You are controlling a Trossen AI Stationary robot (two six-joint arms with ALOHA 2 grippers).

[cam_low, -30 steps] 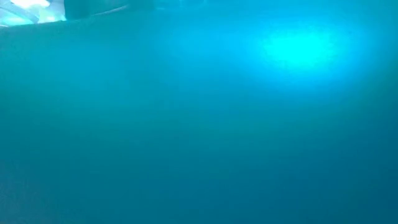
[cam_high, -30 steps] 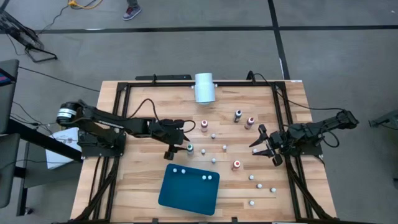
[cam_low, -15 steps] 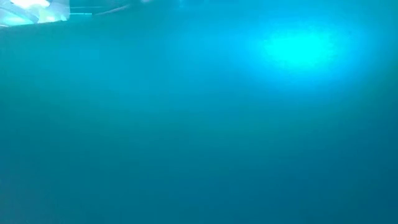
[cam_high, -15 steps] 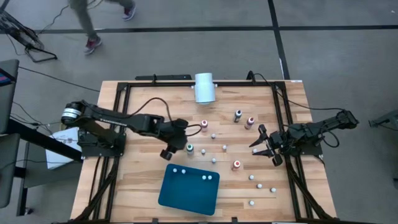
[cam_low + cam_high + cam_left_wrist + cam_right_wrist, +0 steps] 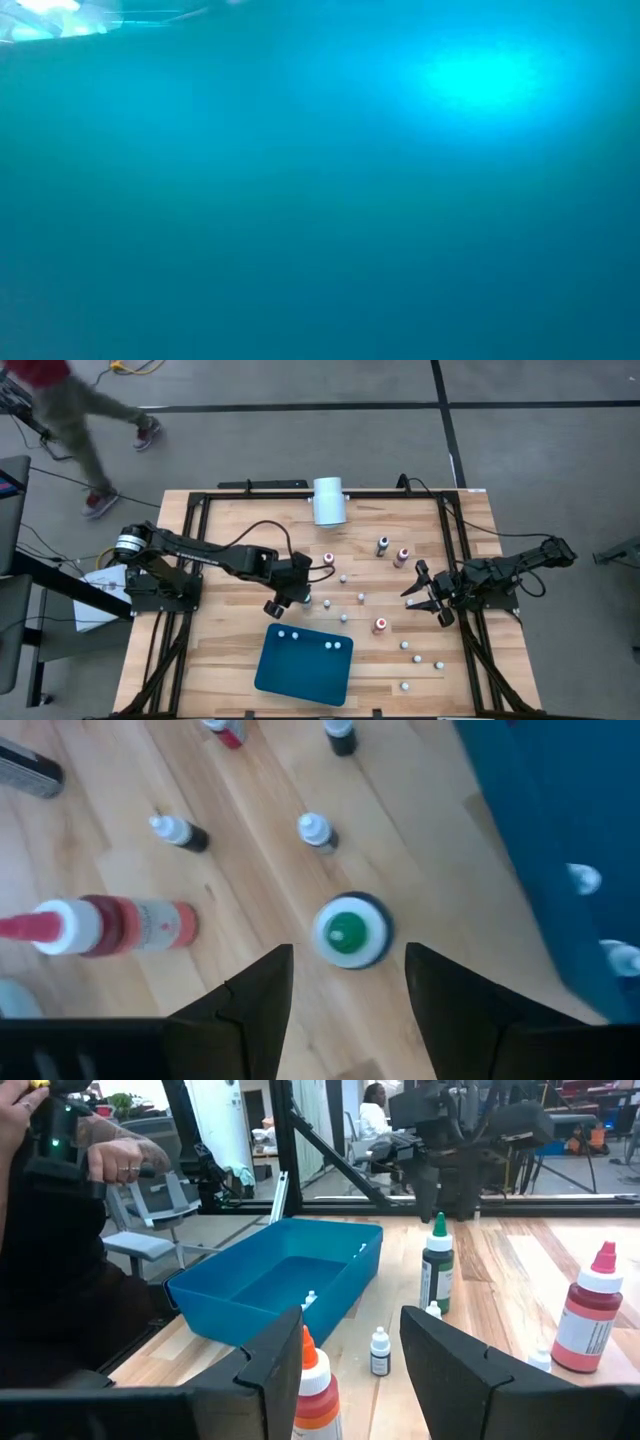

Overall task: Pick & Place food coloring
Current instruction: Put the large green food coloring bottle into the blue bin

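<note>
The food coloring is a scatter of tiny white-capped bottles on the wooden table, and several more lie in the teal tray (image 5: 305,670). My left gripper (image 5: 347,965) hangs open above a green-capped bottle (image 5: 350,932), pointing steeply down. Its fingers stand on either side of the bottle, short of it, without touching. This bottle stands upright on its base; in the high view the left gripper (image 5: 300,596) covers it. My right gripper (image 5: 420,593) waits open and level at the table's right side, facing a red bottle (image 5: 314,1380) that stands apart from it.
A red bottle (image 5: 110,925) stands upright near the left gripper, with small bottles (image 5: 318,830) beyond it. A white cylinder (image 5: 329,500) lies at the far edge. The tray's wall blocks the low view entirely. A person walks past beyond the table's far left corner.
My left gripper has stayed in place, tipping to point more steeply down, and now stands over the green-capped bottle, which has not moved. Its fingers have stayed open.
</note>
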